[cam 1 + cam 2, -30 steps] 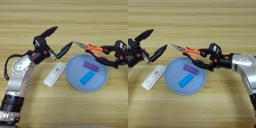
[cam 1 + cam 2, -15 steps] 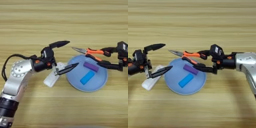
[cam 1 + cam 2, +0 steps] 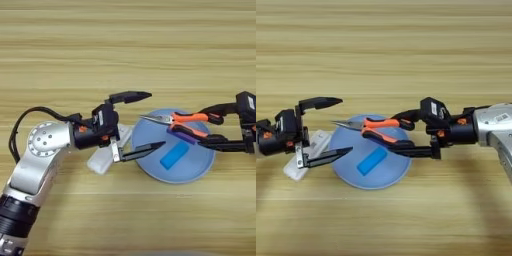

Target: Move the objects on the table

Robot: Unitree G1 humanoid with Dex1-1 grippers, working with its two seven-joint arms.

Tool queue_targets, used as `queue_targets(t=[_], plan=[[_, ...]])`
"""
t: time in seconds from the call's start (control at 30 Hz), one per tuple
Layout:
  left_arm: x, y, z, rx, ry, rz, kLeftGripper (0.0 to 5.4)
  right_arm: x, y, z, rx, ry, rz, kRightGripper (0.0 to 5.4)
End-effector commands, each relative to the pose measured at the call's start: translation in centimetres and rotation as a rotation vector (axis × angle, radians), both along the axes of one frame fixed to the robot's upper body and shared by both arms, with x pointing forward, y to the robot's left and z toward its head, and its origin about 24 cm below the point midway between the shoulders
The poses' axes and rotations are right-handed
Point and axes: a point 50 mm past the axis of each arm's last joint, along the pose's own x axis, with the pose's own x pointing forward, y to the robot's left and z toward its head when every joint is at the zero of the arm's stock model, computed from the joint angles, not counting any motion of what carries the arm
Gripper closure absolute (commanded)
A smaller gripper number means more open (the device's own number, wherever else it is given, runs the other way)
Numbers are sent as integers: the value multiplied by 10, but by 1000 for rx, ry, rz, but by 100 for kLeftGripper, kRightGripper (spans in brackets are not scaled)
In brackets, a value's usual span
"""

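Left eye view: right tool (image 3: 406, 132) grasps pliers (image 3: 177, 122) over blue plate (image 3: 200, 167) holding blue block (image 3: 174, 155). Left tool (image 3: 145, 120) released above white bar (image 3: 102, 159) on bench (image 3: 125, 50).

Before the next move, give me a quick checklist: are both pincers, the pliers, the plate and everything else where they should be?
1. Right pincer holds the pliers: ok, shut on the orange handles.
2. Pliers over the blue plate: ok, the tips point toward the robot's left. Whether they touch the plate: they do not.
3. Left pincer free: ok, open and holding nothing, its lower finger reaching over the plate's rim.
4. White bar clear of the left arm: not ok, it lies on the table under the left pincer's body.
5. Blue block settled: ok, flat in the plate.
6. Purple piece in the plate: ok, partly hidden under the pliers.
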Motion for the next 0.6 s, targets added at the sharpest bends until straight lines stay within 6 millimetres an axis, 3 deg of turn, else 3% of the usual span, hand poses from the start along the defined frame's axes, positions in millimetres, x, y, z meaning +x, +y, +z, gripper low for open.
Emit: queue_targets(t=[0.03,0.6], plan=[[-4,-2,-1,33,0,-25,0,-4,0,5,-17,5,41,197],[-6,-6,-9,88,45,-87,0,-8,6,10,-14,-3,77,197]])
